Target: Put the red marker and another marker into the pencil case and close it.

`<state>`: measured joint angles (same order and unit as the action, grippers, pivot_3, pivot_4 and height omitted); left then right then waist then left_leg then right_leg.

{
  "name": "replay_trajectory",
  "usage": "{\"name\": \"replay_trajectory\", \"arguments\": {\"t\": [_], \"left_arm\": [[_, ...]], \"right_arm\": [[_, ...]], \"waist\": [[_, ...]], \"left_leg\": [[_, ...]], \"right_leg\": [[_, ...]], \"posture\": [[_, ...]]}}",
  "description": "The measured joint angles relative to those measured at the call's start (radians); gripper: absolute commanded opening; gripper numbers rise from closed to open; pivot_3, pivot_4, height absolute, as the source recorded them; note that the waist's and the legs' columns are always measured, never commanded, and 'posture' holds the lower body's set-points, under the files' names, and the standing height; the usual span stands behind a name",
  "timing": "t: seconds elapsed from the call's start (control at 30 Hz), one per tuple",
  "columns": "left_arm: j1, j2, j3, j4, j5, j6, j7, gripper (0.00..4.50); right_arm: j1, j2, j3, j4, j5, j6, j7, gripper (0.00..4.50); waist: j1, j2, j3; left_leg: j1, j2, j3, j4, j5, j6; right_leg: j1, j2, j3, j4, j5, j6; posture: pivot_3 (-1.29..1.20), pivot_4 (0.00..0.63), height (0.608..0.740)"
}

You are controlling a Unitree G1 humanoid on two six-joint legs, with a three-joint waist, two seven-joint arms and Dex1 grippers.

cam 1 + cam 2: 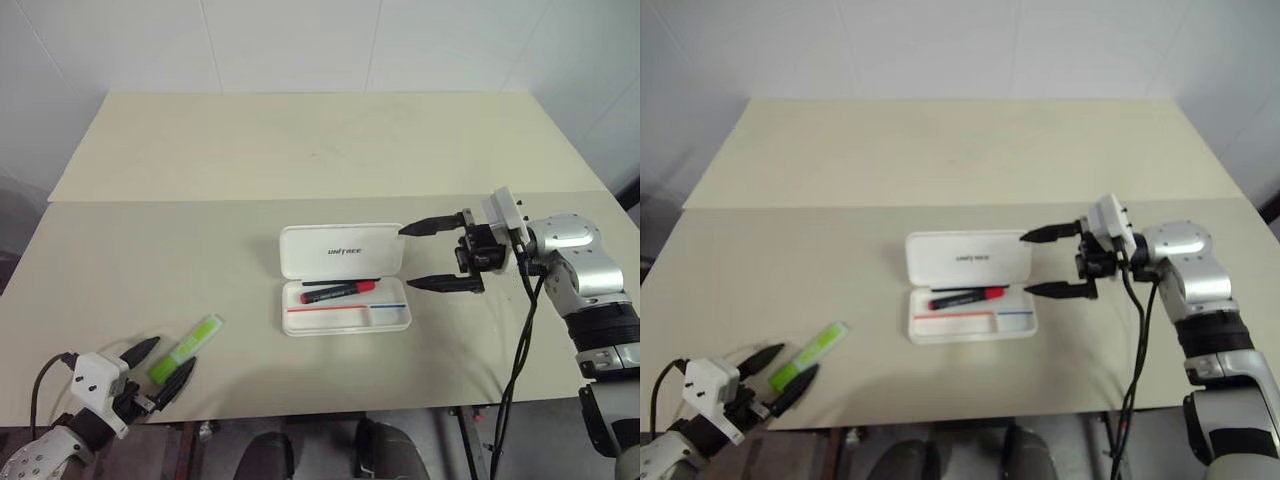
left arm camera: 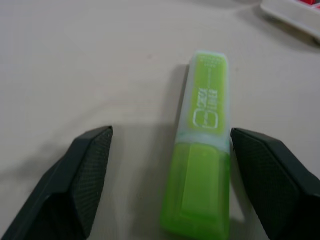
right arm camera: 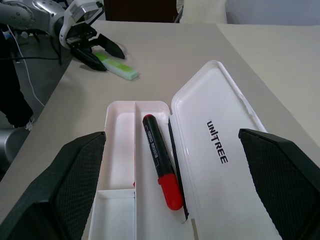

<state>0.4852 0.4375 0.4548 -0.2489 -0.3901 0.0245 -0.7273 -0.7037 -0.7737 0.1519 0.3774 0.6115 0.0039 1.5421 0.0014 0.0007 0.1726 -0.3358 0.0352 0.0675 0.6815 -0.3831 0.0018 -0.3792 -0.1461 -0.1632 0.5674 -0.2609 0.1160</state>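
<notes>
A: Where is the pencil case [image 1: 345,278]?

B: It lies open near the middle of the tabletop [image 1: 300,150], a little toward the front edge. The lid is folded back flat toward the far edge, with its dark lettering facing up, and the tray sits on the front side.

A: And the red marker [image 1: 338,291]?

B: Inside the tray, in the long compartment next to the hinge, lying lengthwise along it. A thin dark rod lies between it and the hinge. The compartment along the tray's front side has nothing but the thin red-and-blue stripe.

A: The other marker?

B: The green highlighter [image 1: 187,348] is out on the tabletop near the front left corner, well apart from the case, lying flat and slanted, its paler cap end pointing roughly toward the case.

A: What is the left tool [image 1: 163,371] doing?

B: Its fingers are spread wide on either side of the highlighter's darker green end. In the left wrist view one finger [image 2: 272,175] is just beside the barrel and the other stands off with bare tabletop between; it grips nothing.

A: The right tool [image 1: 421,255]?

B: It is also spread wide and holds nothing. It sits at the case's right end, pointing left, one fingertip near the lid's corner and the other near the tray's corner. I cannot tell whether either touches.
</notes>
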Motion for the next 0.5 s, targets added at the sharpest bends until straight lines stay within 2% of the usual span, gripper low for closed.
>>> {"name": "replay_trajectory", "arguments": {"t": [0.17,0.2,0.23,0.47,0.5], "left_arm": [[-0.014,0.024,-0.006,0.029,0.000,-0.016,-0.028,4.05],[-0.018,0.030,-0.009,0.034,0.001,-0.020,-0.033,3.63],[-0.025,0.040,-0.014,0.044,0.004,-0.025,-0.036,3.47],[-0.047,0.057,-0.033,0.064,0.009,-0.035,-0.038,1.18],[-0.047,0.059,-0.036,0.064,0.009,-0.032,-0.038,1.13]], "right_arm": [[-0.005,0.000,-0.001,-0.014,0.002,0.016,0.000,4.48],[-0.005,0.000,-0.002,-0.019,0.002,0.020,0.000,4.50],[-0.005,0.000,-0.003,-0.024,0.002,0.023,0.000,4.50],[-0.005,0.001,-0.018,-0.062,0.002,0.045,0.000,4.50],[-0.005,0.001,-0.026,-0.062,0.002,0.046,0.000,4.50]], "waist": [[0.000,0.001,-0.001],[0.001,0.001,-0.001],[0.002,0.002,-0.001],[0.004,0.003,-0.001],[0.006,0.003,-0.001]], "left_leg": [[0.000,0.000,0.000,0.000,0.000,0.000],[0.000,0.001,0.000,0.000,0.000,0.000],[0.000,0.000,0.000,0.000,0.000,0.000],[0.000,-0.001,0.000,0.000,-0.001,0.002],[0.000,-0.002,0.000,0.000,-0.001,0.002]], "right_leg": [[0.000,-0.001,0.000,0.001,0.000,0.000],[0.000,-0.002,0.000,0.001,0.000,0.000],[0.000,-0.002,0.000,0.001,0.000,0.000],[0.000,-0.004,0.000,0.001,0.000,0.000],[0.000,-0.004,0.000,0.001,0.000,0.000]], "posture": [[0.00,0.150,0.740],[0.00,0.150,0.740],[0.00,0.150,0.740],[0.00,0.150,0.740],[0.00,0.150,0.740]]}}
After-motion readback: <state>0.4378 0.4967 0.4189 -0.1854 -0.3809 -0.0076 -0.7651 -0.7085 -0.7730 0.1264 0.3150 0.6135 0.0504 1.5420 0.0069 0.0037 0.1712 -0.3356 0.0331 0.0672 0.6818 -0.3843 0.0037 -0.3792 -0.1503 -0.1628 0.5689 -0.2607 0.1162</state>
